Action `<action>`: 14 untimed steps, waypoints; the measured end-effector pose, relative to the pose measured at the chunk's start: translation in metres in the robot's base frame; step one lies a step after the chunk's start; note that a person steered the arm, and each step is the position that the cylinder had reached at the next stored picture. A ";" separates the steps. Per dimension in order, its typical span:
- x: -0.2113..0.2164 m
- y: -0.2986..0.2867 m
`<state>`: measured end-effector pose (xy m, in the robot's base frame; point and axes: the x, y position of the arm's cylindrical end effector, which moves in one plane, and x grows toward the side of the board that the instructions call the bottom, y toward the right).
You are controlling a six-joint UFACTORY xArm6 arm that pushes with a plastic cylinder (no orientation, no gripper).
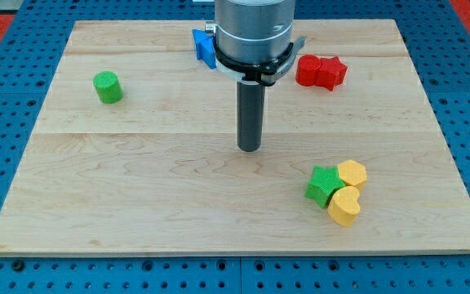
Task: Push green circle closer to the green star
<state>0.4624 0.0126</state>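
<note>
your green circle [108,86] sits well apart from the green star [324,185], up toward the view's left. there are no fingers to spread or pinch, only my tip [250,149], which stands between the two; bring it behind the circle's far-left side and push toward the star.

My arm comes down from the view's top, rod upright, and my tip [250,149] rests on the surface near its middle.

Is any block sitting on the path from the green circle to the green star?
Nothing visible blocks it except my tip, which stands near that line. The green circle is far upper left; the green star touches two yellow blocks on its far side.
</note>
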 end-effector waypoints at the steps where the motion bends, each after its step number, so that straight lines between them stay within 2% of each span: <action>1: -0.027 -0.007; 2: -0.070 -0.014; 4: -0.120 -0.108; 6: -0.172 -0.152; 7: -0.172 -0.214; 8: -0.159 -0.239; 10: -0.102 -0.218; 14: -0.055 -0.201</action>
<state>0.4074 -0.1881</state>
